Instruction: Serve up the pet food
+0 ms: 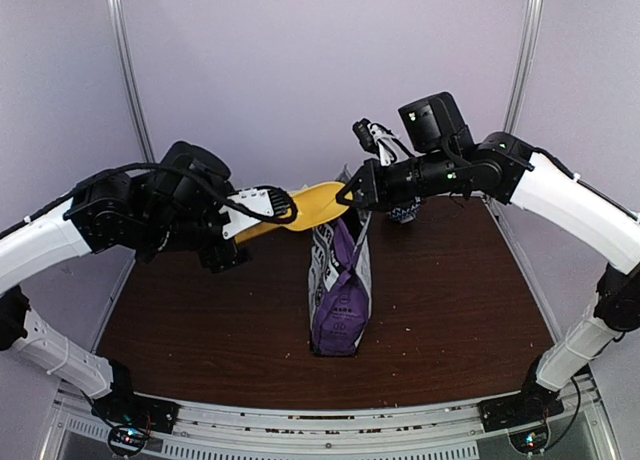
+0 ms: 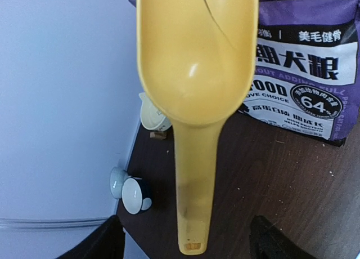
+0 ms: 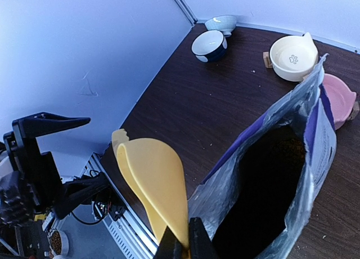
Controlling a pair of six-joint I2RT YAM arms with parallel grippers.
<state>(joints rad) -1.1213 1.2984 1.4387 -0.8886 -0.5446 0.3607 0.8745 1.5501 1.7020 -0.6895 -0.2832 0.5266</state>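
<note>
The purple pet food bag (image 1: pixel 340 280) stands upright at the table's middle, its top open. Inside its mouth (image 3: pixel 278 169) it is dark, and reddish-brown kibble (image 3: pixel 288 139) shows only dimly. A yellow scoop (image 1: pixel 312 206) hangs empty in the air just left of the bag's top, between both arms. My right gripper (image 3: pixel 183 246) is shut on the rim of the scoop's bowl (image 3: pixel 154 180). Round the scoop's handle (image 2: pixel 192 174) my left gripper (image 2: pixel 187 245) stands open, its dark fingers (image 2: pixel 95 242) wide apart on either side and clear of it.
Against the back wall stand a cream paw-print bowl (image 3: pixel 292 57), a pink bowl (image 3: pixel 340 98), a dark blue bowl (image 3: pixel 209 45) and a pale bowl (image 3: pixel 220 23). Loose crumbs dot the brown table (image 1: pixel 200 320). The side wall lies close on the left.
</note>
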